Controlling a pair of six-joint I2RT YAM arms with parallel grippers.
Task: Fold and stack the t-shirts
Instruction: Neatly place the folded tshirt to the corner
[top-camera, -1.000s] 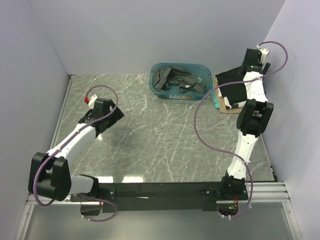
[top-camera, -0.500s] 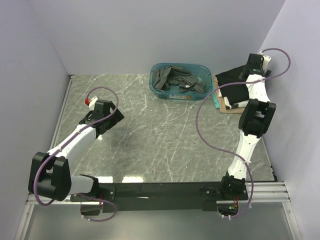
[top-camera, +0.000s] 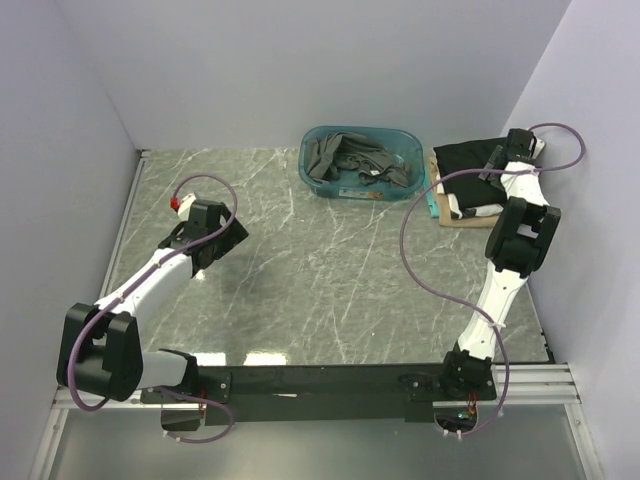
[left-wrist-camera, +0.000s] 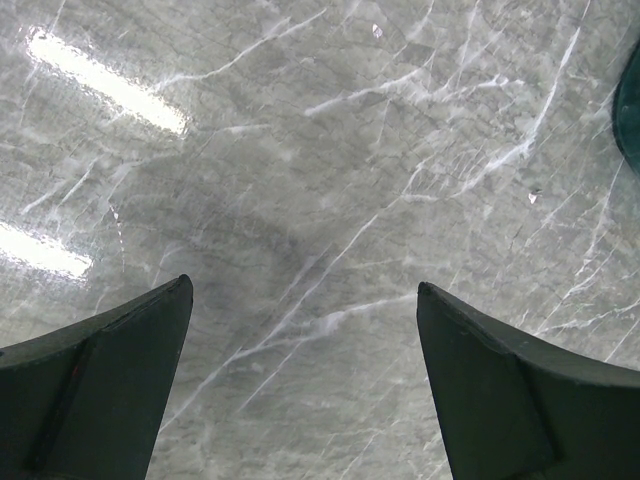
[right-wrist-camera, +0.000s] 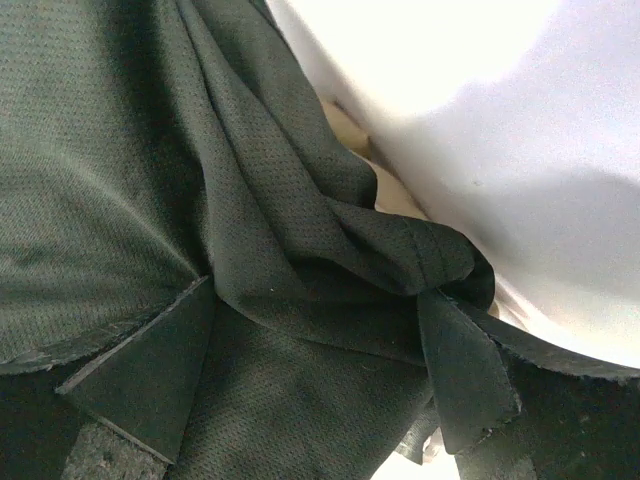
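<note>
Left jaws wide, released, over grey marble bench (left-wrist-camera: 320, 200). Right jaws spread, unclenched, straddling and touching plain black cloth t-shirt (right-wrist-camera: 130, 150).

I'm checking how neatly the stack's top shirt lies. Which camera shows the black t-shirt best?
Top external: the black t-shirt shows nearly whole atop the stack at the table's far right, the right pincer over its edge. Right wrist gives only close-up bunched folds between the open pincer's fingers. Left wrist shows none of it.
</note>
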